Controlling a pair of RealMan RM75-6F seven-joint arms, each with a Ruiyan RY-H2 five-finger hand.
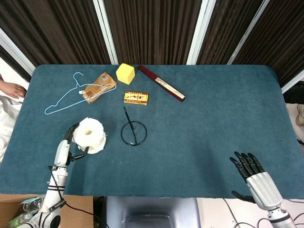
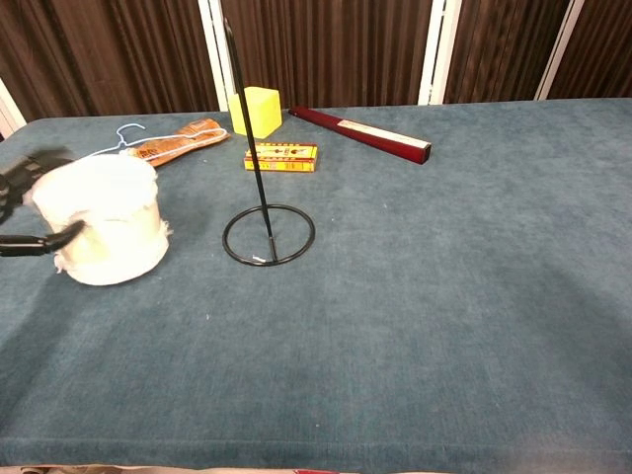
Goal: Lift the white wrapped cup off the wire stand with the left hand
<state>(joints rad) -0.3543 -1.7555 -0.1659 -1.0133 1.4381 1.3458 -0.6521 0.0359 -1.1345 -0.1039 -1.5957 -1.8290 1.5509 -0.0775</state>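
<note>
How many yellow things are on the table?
2: the yellow block stands near the back edge, and the flat yellow box with red print lies just in front of it, behind the wire stand. Nothing looks hidden.

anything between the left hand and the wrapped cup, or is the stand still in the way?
Nothing visible. The left hand holds the white wrapped cup at its side, well apart from the wire stand, bare blue table between them.

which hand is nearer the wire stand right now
Left. The left hand, holding the white wrapped cup, is just left of the wire stand. The right hand sits far off at the table's near right edge.
</note>
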